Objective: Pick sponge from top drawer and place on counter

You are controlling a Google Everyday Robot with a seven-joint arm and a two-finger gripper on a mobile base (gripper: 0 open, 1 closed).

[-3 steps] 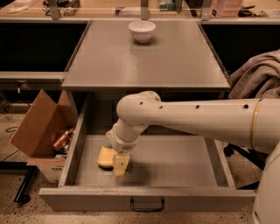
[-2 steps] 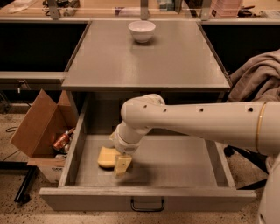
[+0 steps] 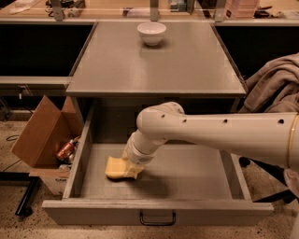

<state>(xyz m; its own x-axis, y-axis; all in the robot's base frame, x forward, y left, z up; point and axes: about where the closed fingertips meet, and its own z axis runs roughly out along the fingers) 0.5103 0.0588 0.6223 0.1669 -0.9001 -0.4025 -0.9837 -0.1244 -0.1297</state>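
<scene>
The top drawer is pulled out below the grey counter. The pale-yellow sponge lies on the drawer floor at the left. My arm reaches down into the drawer from the right. My gripper is low over the drawer floor, right against the sponge's right edge. The wrist above it hides part of the sponge's right side. The sponge rests on the drawer floor.
A white bowl stands at the back of the counter. An open cardboard box with cans sits on the floor at the left of the drawer. A grey-brown cloth hangs at the right. A wooden bench runs behind.
My arm and wrist have shifted slightly to the right and the gripper has come closer against the sponge. The sponge has stayed in place.
</scene>
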